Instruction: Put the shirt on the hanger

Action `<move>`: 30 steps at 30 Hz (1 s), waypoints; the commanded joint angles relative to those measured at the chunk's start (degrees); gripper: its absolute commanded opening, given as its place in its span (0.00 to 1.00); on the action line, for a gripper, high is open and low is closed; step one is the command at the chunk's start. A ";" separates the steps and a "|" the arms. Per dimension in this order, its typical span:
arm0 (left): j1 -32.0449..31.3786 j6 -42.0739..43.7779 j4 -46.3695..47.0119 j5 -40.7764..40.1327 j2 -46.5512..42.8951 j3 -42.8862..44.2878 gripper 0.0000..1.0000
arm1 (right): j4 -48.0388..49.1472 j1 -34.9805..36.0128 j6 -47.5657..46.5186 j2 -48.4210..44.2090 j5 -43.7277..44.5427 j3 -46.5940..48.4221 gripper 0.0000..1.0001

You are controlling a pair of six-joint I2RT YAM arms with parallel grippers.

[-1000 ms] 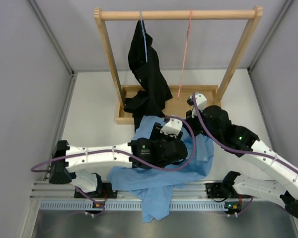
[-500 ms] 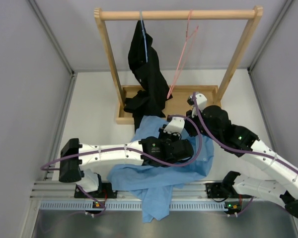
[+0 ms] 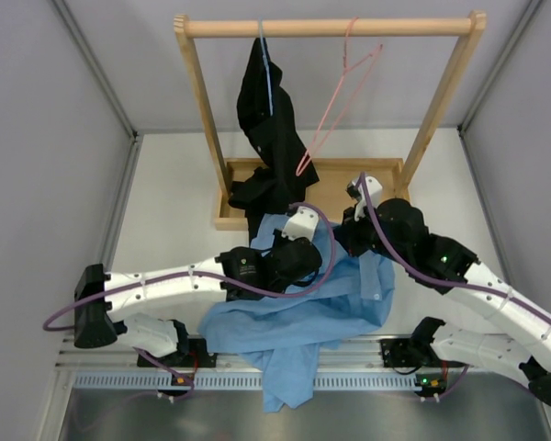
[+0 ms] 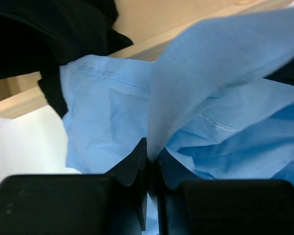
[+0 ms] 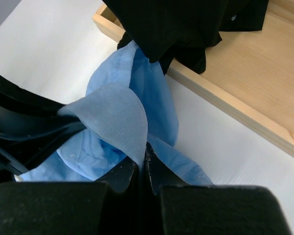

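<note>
From above: the crumpled light blue button-up shirt (image 3: 285,322) lies between my arms, and the thin pink wire hanger (image 3: 340,107) hangs tilted on the wooden rail (image 3: 331,28). Left wrist: my left gripper (image 4: 149,164) pinches a shirt fold tight. Right wrist: my right gripper (image 5: 141,164) clamps another fold.

A wooden clothes rack (image 3: 326,27) stands at the far side of the white table (image 3: 170,220), its flat wooden base (image 3: 367,175) resting on the tabletop. On the left part of its top bar, a black garment (image 3: 271,129) hangs from a pale blue hanger (image 3: 266,69). The garment's lower end bunches on the base's left side. Grey walls (image 3: 46,156) enclose the table on the left, right and far sides.
</note>
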 commanded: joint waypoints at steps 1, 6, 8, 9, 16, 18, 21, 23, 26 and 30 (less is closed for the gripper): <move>-0.01 5.29 7.52 6.21 -0.79 -1.59 0.12 | 4.56 0.46 1.12 -1.19 -1.77 -0.03 0.00; -0.01 5.99 8.49 10.16 -1.22 -1.77 0.05 | 4.12 0.46 0.59 -1.10 -0.19 -0.20 0.00; -0.01 6.43 8.32 10.87 -1.75 -1.59 0.00 | 3.51 0.38 0.24 -0.66 1.39 -0.20 0.00; -0.10 6.26 8.14 11.05 -2.19 -1.59 0.00 | 3.33 0.29 0.15 -0.40 2.96 -0.20 0.00; 0.25 2.13 0.33 4.73 -7.37 -1.85 0.00 | 3.15 -0.59 1.21 -0.31 1.49 -0.91 0.22; 0.95 2.39 -0.29 5.59 -8.43 -2.38 0.00 | 3.94 -0.59 1.82 -2.23 -1.66 -0.56 0.47; 1.92 2.56 1.88 9.19 -9.83 -3.69 0.00 | 5.35 -0.68 2.96 -5.57 -1.86 1.20 0.74; 1.93 3.00 3.56 10.95 -10.89 -4.75 0.00 | 5.35 -0.68 4.53 -6.28 1.29 4.53 0.99; 1.93 3.09 7.25 12.19 -12.65 -7.65 0.00 | 4.74 -0.59 6.39 -4.45 10.60 9.98 0.99; 1.93 1.87 13.40 11.67 -15.72 -12.83 0.00 | 4.74 -0.68 8.76 1.00 19.48 16.48 1.00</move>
